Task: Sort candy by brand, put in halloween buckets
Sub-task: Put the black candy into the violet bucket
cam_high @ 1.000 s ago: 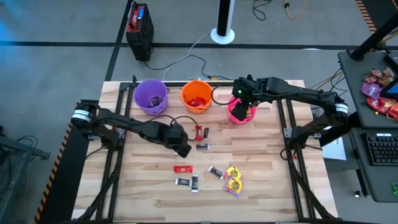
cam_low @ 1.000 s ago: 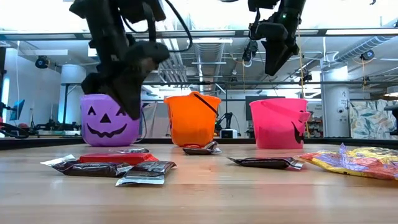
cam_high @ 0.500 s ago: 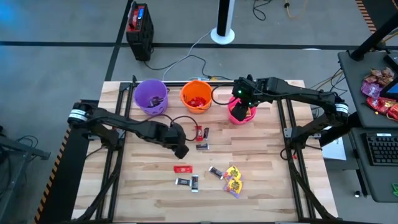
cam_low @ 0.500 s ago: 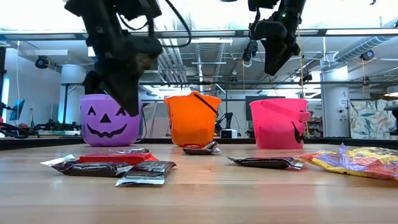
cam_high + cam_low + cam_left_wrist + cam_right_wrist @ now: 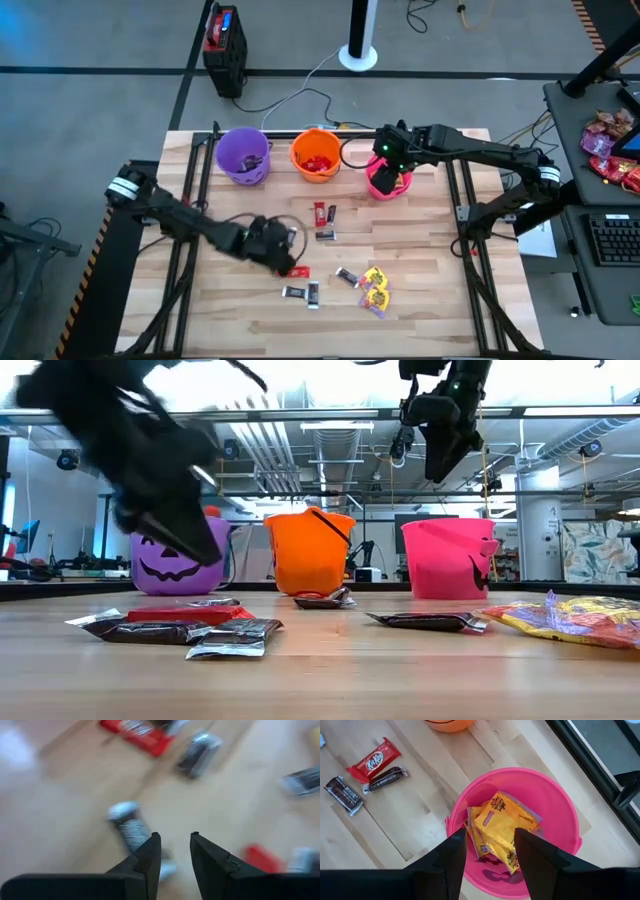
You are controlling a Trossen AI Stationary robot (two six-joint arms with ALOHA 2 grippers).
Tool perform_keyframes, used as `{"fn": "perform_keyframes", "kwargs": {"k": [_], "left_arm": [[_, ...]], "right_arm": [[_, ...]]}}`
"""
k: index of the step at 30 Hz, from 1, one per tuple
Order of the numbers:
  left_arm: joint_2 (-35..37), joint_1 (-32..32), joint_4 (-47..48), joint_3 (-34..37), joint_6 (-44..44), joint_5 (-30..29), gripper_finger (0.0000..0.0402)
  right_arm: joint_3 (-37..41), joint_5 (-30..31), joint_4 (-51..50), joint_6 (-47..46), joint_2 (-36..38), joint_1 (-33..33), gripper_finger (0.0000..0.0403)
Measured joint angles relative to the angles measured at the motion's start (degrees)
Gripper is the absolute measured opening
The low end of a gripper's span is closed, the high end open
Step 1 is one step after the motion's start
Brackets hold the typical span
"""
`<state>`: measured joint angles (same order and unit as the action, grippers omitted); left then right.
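Note:
Three buckets stand along the far side: purple (image 5: 243, 155), orange (image 5: 315, 155) and pink (image 5: 376, 186), the pink one holding yellow packets (image 5: 500, 822). Candy lies loose mid-table: a red bar (image 5: 294, 271), dark bars (image 5: 303, 292), a red and dark pair (image 5: 325, 212), another dark bar (image 5: 347, 277) and yellow packets (image 5: 375, 287). My left gripper (image 5: 287, 262) hangs low just by the red bar, open, with nothing between its fingers (image 5: 175, 845). My right gripper (image 5: 490, 845) hovers open above the pink bucket, holding nothing.
Bare wood lies on the table's left and near parts. A side desk at the right carries a heap of red and pink sweets (image 5: 605, 140) and a keyboard (image 5: 612, 240). A black box (image 5: 224, 45) stands on the floor beyond the far edge.
My left gripper has swung down and toward the table's near edge, from beside the red and dark pair to the red bar, its wrist turning as it went. The candy has stayed where it lay.

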<state>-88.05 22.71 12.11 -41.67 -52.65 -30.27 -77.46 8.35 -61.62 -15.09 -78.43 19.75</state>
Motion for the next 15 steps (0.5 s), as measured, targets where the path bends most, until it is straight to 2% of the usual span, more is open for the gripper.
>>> {"fn": "perform_keyframes", "kwargs": {"k": [3,5,8,9,13,15], "left_arm": [[0.05,3.48,-11.12,3.55,0.37,-9.9,0.0085],[-0.01,4.17,-14.15,4.98,6.26,-18.11,0.0084],[-0.01,4.22,-15.53,5.83,10.73,-25.6,0.0084],[-0.01,4.09,-15.59,5.84,9.08,-27.12,0.0085],[0.39,3.96,-15.72,6.87,-7.78,-27.48,0.0084],[-0.11,5.94,-16.77,9.36,-9.23,-27.78,0.0075]], "right_arm": [[0.35,-0.03,1.15,-0.04,0.0,0.0,0.016],[0.58,-0.03,1.04,-0.02,0.0,0.0,0.016],[1.11,-0.01,1.1,0.02,0.0,0.0,0.016],[1.34,0.0,1.12,0.03,0.0,0.0,0.016],[2.13,0.01,1.1,0.02,0.0,0.0,0.016],[2.42,0.0,1.1,-0.41,0.0,0.0,0.016]]}}
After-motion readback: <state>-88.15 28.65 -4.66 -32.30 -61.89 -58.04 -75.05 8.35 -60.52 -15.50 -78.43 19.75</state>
